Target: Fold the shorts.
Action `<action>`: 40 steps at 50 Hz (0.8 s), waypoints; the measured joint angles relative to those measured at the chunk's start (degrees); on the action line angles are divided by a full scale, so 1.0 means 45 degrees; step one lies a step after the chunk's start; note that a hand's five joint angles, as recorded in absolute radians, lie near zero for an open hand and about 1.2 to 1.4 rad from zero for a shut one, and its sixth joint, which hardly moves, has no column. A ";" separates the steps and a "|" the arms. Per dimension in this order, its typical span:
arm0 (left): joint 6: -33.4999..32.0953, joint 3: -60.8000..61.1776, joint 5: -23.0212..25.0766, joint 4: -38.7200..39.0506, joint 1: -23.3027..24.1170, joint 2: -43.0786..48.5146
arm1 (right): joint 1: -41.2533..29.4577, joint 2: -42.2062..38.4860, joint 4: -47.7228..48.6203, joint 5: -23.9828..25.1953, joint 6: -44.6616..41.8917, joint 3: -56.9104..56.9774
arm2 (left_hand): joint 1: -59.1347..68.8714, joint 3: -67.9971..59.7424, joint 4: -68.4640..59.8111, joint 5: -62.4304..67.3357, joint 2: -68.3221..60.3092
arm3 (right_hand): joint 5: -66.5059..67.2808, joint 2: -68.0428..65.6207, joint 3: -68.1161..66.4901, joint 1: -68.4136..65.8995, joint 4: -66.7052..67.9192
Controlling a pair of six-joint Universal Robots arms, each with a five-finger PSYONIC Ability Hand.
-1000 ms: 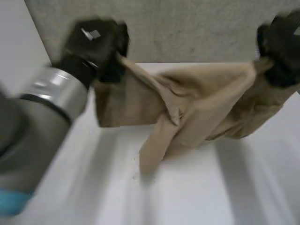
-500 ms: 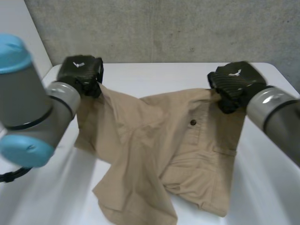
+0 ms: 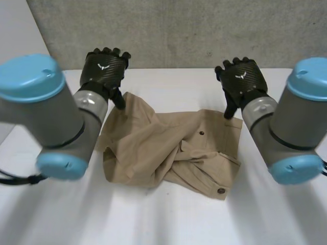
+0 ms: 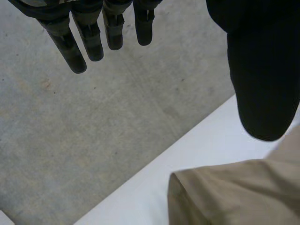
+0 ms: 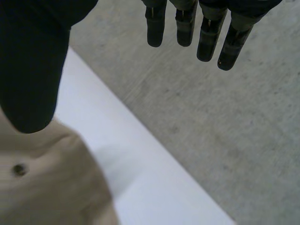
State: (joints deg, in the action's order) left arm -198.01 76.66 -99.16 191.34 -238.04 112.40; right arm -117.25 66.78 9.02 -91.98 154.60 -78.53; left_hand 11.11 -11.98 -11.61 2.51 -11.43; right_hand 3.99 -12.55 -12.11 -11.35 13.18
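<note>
**A:** Now, shorts position?
**B:** Tan shorts [image 3: 153, 148] lie crumpled mid-tabletop [image 3: 168, 219], partly doubled over. Dark buttons [image 3: 202, 132] show on the 3 o'clock half.

**A:** Left hand?
**B:** Left hand [image 3: 104, 71] sits at the shorts' 10 o'clock, over the far corner. Fingers [image 4: 75, 51] are straight and spread wide, holding nothing. The thumb tip hangs just over the cloth edge; contact cannot be told.

**A:** Right hand?
**B:** Right hand [image 3: 240, 79] is at 2 o'clock in a matching pose. Fingers [image 5: 206, 42] are wide and empty. The thumb points down at the far corner, close to one button.

**A:** Surroundings, obstructions?
**B:** A grey concrete wall [image 3: 179, 30] stands at 12 o'clock behind the tabletop. Forearms cross at 9 and 3 o'clock. The left forearm [image 3: 76, 122] overlaps the shorts' 9 o'clock edge, and the right forearm [image 3: 276, 127] stands just beside the 3 o'clock edge.
</note>
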 measured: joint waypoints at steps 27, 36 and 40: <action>0.3964 0.3265 -0.0521 -0.4205 0.2555 -0.0924 | 0.0189 0.0557 -0.3767 0.1768 0.2874 -0.2611 | 0.0972 -0.0686 -0.0790 0.0661 -0.0880 | 0.1790 -0.2176 -0.2202 -0.1763 0.1981; 0.3881 0.2021 -0.0776 -0.4155 0.2158 0.0954 | 0.0399 0.0399 -0.3070 0.1596 0.2658 -0.2542 | 1.1924 -1.0851 -1.1030 1.0682 -1.1060 | 1.1346 -1.2190 -1.2155 -0.9750 1.2139; 0.3864 0.1606 -0.0860 -0.4196 0.1758 0.0646 | 0.0581 0.1142 -0.3056 0.1574 0.2284 -0.2408 | 1.2107 -1.2159 -1.2400 1.1542 -1.2414 | 1.1346 -1.2190 -1.2155 -0.9750 1.2181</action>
State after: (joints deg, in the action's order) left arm -180.63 83.88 -103.02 172.45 -230.13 115.31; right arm -114.63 71.92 -4.73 -84.90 164.88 -89.36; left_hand 65.59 -66.70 -67.41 54.45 -67.29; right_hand 55.05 -67.41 -66.80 -55.23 67.99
